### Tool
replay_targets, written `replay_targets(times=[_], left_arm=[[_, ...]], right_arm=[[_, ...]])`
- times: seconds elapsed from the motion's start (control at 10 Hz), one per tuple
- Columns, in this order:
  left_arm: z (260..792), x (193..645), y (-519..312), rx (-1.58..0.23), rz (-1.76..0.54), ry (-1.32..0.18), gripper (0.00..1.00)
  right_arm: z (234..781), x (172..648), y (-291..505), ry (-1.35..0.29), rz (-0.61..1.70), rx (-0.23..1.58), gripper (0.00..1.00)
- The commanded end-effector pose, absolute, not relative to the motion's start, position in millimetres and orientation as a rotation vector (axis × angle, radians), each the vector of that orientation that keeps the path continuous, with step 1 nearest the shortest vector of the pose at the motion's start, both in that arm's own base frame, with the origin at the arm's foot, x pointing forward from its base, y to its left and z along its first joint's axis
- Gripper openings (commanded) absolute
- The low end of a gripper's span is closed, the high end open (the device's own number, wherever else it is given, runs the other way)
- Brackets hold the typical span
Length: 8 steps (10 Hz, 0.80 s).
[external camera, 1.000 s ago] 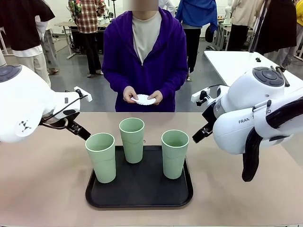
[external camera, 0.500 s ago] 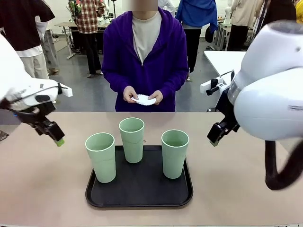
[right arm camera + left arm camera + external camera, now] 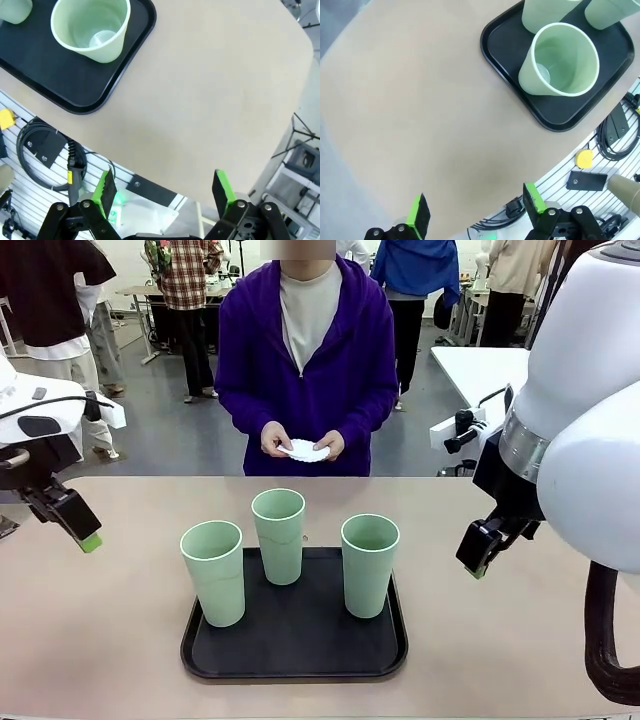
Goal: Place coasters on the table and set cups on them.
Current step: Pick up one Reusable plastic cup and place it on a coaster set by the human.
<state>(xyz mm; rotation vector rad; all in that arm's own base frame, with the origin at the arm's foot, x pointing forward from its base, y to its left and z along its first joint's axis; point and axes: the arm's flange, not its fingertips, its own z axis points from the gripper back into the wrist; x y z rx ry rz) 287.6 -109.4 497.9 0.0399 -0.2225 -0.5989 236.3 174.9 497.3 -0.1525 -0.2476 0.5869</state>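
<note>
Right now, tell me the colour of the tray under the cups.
The tray is black; the front view shows it best.

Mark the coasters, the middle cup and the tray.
coasters [image 3: 304, 451], front view: middle of the white paper.
middle cup [image 3: 279, 545], front view: side wall.
tray [image 3: 300, 640], front view: bare front floor.

I've backed well off from the tray [image 3: 295, 648] on both sides. My left gripper [image 3: 86, 537] has gone from beside the left cup [image 3: 214, 580] out toward 9 o'clock; my right gripper [image 3: 474, 560] has slid from near the right cup [image 3: 369, 570] toward 3 o'clock, a little lower.
</note>
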Motion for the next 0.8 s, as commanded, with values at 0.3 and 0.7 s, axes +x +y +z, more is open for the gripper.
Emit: replay_targets(times=[0.3, 0.7], left_arm=[[513, 299, -85, -0.403, -0.563, -0.240, 1.00], [509, 331, 2, -1.073, -0.470, -0.200, 1.00]], right_arm=[[517, 250, 118, -0.309, 0.425, 0.535, 1.00], [493, 251, -26, -0.444, 0.046, 1.144, 1.00]])
